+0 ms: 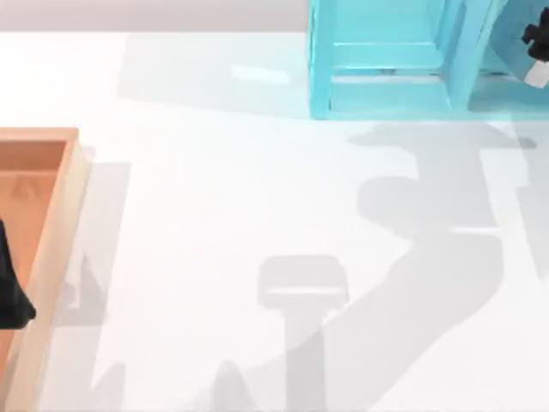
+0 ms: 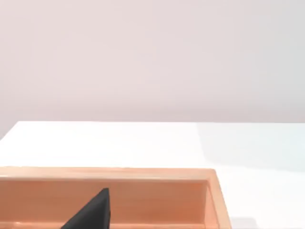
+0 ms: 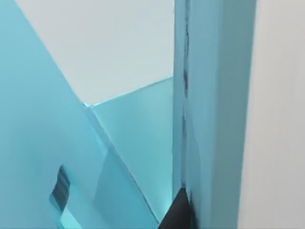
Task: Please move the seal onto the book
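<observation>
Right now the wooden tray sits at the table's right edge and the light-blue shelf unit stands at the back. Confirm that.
Not quite. The top view shows the wooden tray at the table's left edge, not its right. The rest holds: the light-blue shelf unit stands at the back.

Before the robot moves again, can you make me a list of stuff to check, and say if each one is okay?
1. Right arm placed: not ok. The right gripper sits at the light-blue shelf unit at the table's far right, with shelf walls tight around it in the right wrist view.
2. Left arm placed: ok. The left gripper hangs over the wooden tray at the left edge.
3. Seal found: cannot tell where it is.
4. Book found: cannot tell where it is.
5. Fingers open or shut: cannot tell for either.
6. Room to travel: ok. The white table between tray and shelf is bare.
</observation>
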{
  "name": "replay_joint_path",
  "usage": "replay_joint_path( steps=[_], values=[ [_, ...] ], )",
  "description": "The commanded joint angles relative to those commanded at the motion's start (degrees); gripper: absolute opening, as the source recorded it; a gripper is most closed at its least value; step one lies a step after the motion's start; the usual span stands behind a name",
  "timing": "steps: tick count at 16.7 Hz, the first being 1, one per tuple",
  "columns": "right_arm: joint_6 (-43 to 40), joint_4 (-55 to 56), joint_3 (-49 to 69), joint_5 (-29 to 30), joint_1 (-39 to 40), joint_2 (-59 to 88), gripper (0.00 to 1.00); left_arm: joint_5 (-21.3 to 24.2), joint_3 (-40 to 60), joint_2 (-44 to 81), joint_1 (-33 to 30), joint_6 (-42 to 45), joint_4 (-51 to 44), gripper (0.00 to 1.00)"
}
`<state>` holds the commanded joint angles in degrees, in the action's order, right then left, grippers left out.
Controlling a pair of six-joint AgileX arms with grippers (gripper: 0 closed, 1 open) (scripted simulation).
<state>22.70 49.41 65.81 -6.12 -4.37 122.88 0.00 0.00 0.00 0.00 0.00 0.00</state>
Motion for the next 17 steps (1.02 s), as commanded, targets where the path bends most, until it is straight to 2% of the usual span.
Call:
replay_joint_path(
  steps=[10,13,17],
  values=[
    [-0.1,-24.5,-19.9,-2.0,-0.9,-45.2,0.0,0.0,0.0,0.0,0.0,0.0,0.0,1.0],
    [0.0,-28.7,-23.2,-2.5,-1.0,-52.2,0.0,0.0,0.0,0.0,0.0,0.0,0.0,1.0],
    [0.1,-29.7,-24.0,-2.6,-1.0,-53.9,0.0,0.0,0.0,0.0,0.0,0.0,0.0,1.0]
  ],
)
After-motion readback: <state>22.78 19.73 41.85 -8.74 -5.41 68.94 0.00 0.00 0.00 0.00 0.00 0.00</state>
